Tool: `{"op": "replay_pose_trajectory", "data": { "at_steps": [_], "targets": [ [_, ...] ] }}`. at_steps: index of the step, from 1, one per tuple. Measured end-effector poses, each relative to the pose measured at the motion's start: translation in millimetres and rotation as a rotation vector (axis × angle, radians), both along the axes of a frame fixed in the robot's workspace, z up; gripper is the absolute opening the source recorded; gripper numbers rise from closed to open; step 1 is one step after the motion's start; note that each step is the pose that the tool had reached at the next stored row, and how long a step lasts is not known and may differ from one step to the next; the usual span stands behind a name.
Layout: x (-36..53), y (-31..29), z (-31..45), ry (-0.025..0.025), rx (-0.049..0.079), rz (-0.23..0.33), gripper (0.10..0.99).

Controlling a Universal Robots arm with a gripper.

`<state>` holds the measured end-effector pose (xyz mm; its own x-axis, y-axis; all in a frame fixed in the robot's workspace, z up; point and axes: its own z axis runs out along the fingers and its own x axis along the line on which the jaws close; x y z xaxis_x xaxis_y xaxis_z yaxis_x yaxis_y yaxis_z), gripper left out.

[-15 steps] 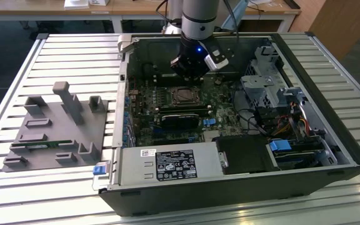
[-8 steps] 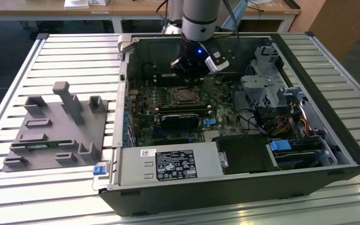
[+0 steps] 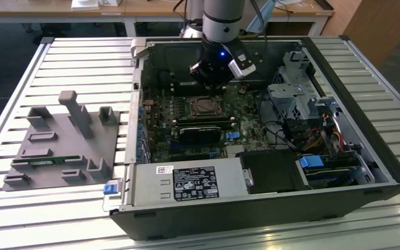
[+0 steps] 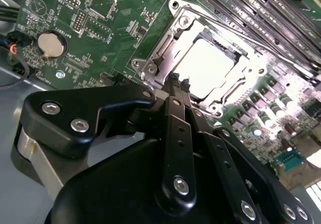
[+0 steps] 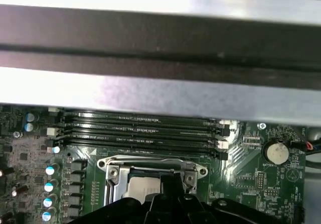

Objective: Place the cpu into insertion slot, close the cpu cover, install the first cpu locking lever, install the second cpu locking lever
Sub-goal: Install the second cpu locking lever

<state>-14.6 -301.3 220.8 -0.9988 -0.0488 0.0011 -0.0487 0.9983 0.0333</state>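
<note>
The cpu (image 4: 208, 69), a flat silver-grey square, lies in the insertion slot (image 3: 203, 107) on the green motherboard. Around it the cpu cover (image 4: 168, 45), a silver frame with a window, lies flat; the chip (image 5: 142, 188) shows through that window, and the frame's bar (image 5: 150, 162) runs along the memory-slot side. A thin metal lever (image 4: 241, 37) lies along the socket's side by the memory slots. My gripper (image 4: 179, 81) hovers at the socket's edge, black fingertips pressed together with nothing seen between them. In the exterior view the gripper (image 3: 212, 80) hangs just behind the socket.
The open computer case (image 3: 387, 172) stands on a slatted table. Inside it are a black-labelled power supply box (image 3: 186, 183), a drive cage (image 3: 294, 94), cables and long black memory slots (image 5: 140, 128). A grey parts fixture (image 3: 61, 140) lies at the exterior view's left.
</note>
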Motion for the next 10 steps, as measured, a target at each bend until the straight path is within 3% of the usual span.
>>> {"op": "replay_pose_trajectory", "data": {
  "at_steps": [10],
  "targets": [
    [0.0, -7.7, 2.4, 0.0001, 0.000, 0.000, 0.106]
  ]
}}
